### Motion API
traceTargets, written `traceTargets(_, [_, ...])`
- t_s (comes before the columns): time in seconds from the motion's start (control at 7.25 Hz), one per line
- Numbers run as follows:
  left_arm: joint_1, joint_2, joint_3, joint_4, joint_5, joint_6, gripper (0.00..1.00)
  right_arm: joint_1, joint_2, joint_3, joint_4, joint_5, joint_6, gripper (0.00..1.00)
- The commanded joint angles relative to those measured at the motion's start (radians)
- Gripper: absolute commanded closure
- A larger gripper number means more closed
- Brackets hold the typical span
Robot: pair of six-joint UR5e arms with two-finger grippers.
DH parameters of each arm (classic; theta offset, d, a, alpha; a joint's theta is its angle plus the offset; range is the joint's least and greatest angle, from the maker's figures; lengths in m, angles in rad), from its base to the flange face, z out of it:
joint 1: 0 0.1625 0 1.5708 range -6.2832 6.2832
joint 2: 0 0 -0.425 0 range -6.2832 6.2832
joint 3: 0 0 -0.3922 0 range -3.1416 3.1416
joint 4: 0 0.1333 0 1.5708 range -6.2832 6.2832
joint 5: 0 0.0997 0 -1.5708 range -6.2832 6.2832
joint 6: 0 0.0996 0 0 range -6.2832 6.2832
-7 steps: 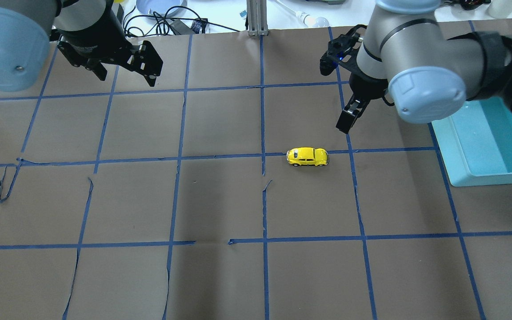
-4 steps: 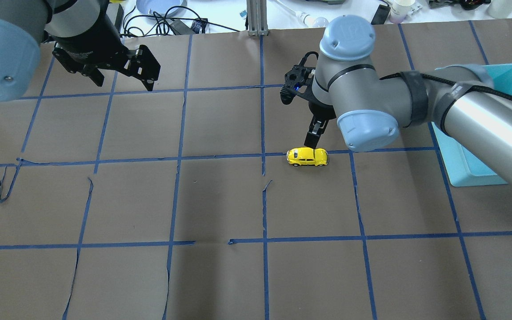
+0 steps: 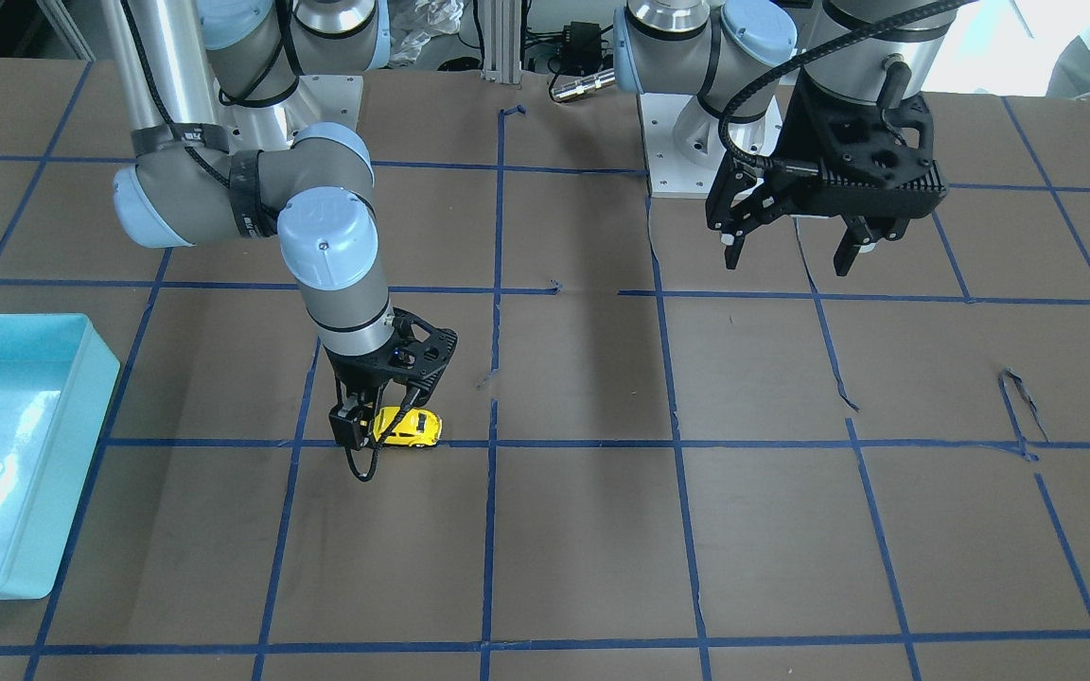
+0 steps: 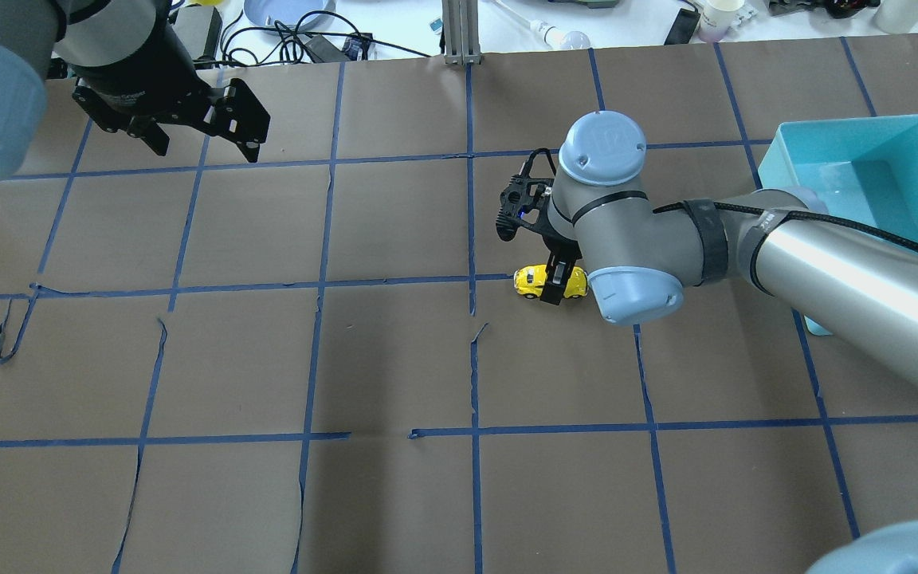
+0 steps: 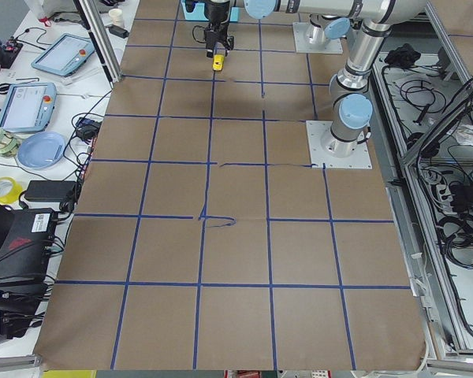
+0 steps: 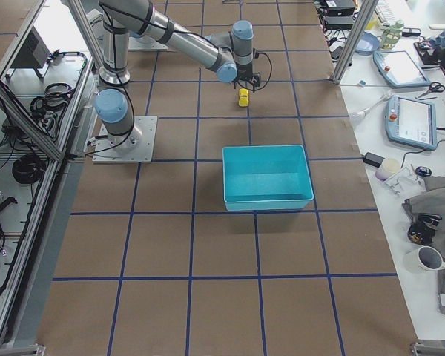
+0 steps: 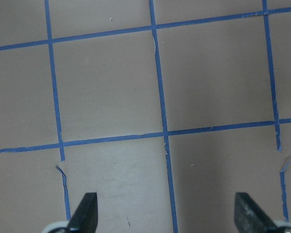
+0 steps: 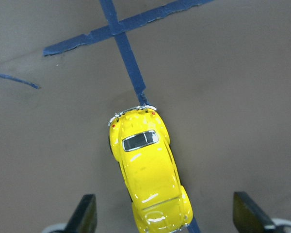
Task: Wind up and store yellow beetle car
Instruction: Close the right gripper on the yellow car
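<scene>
1. The right gripper hangs directly over the yellow beetle car. It is spread wide, one finger on each side of the car, neither touching it.
2. The left gripper is far from the car, also spread wide and holding nothing.
3. The car stands on its wheels on the brown table cover, with a blue tape line running under it. The turquoise bin sits well apart from the car.
4. By my reckoning nothing is finished: the car is not gripped, wound or binned. All three steps remain.
5. From overhead, a finger and the right arm's wrist joint cover part of the car. I cannot make out any winding key, but the right fingertips are still well above the table.
</scene>
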Motion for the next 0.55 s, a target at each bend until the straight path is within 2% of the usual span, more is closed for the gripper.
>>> traceTargets(0.0, [0.001,0.009,-0.004,-0.002,-0.003,-0.001,0.0,0.0,0.034,0.0,-0.021,0.002,-0.003,0.0])
traceTargets(0.28, [0.002,0.01,-0.004,0.0,-0.001,-0.002,0.0,0.0,0.049,0.0,-0.013,0.002,0.006,0.0])
traceTargets(0.41, [0.003,0.009,-0.006,0.003,-0.003,-0.002,0.0,0.0,0.055,0.0,-0.012,0.003,0.013,0.1])
